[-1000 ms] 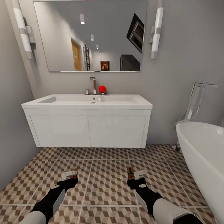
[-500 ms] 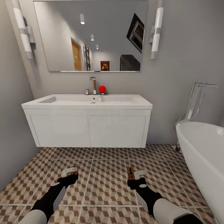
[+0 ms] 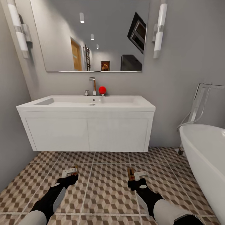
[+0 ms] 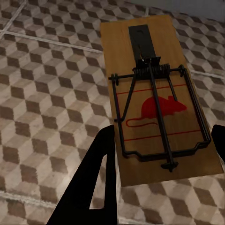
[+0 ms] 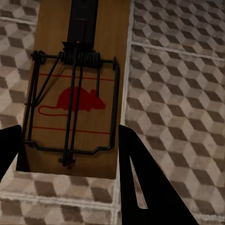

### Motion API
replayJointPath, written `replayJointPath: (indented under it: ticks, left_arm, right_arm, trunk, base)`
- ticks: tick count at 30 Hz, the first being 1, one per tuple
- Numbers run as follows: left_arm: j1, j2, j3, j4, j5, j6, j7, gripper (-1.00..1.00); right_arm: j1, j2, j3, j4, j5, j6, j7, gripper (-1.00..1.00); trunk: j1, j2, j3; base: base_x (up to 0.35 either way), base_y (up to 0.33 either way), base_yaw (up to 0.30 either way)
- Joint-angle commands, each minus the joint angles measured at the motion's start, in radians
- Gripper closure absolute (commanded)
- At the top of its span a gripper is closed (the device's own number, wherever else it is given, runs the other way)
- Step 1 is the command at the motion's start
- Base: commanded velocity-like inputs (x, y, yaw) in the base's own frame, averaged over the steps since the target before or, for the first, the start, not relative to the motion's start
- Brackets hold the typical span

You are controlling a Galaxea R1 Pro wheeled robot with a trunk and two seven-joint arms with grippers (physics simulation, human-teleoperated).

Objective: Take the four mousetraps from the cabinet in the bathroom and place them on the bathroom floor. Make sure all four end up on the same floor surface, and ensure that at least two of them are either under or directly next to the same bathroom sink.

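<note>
Each of my grippers holds a mousetrap low over the bathroom floor (image 3: 106,190). My left gripper (image 3: 70,175) is shut on a tan mousetrap (image 4: 157,93) with a red mouse print and a dark wire bar; its fingers (image 4: 96,183) clamp the board's sides. My right gripper (image 3: 136,178) is shut on a second mousetrap (image 5: 77,89) in the same way, with one finger (image 5: 138,173) along its edge. The white sink (image 3: 87,102) tops a wall-hung vanity straight ahead, beyond both grippers. The cabinet is in view below the sink.
A white bathtub (image 3: 204,156) with a chrome floor tap (image 3: 200,103) fills the right side. A grey wall (image 3: 12,140) closes the left. There is a gap between the white vanity (image 3: 87,131) and the tiles. A red ball (image 3: 102,90) sits by the faucet.
The whole picture has shifted: the camera has moved a little closer to the sink. Both grippers still hold their mousetraps in about the same place.
</note>
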Motion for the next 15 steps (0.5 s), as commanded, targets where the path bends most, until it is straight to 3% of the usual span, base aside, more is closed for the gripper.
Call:
replayJointPath:
  ticks: [1,11,15]
  left_arm:
    - [0.0,0.0,-0.001,-0.002,0.009,0.006,0.006,1.0]
    - [0.0,-0.001,-0.001,-0.003,0.008,0.006,0.007,1.0]
    - [0.0,-0.001,-0.001,-0.003,0.008,0.007,0.007,1.0]
  right_arm:
    - [-0.001,0.0,0.006,0.001,-0.008,-0.002,-0.002,1.0]
    - [-0.001,-0.001,0.005,0.001,-0.01,0.0,-0.001,1.0]
    - [-0.001,-0.001,0.005,0.001,-0.012,0.0,0.0,1.0]
  trunk:
    - [0.0,0.0,-0.001]
    - [0.0,0.0,-0.001]
    - [0.0,0.0,-0.001]
  base:
    - [0.309,0.0,0.0]
    - [0.314,0.0,0.0]
    - [0.176,0.0,0.0]
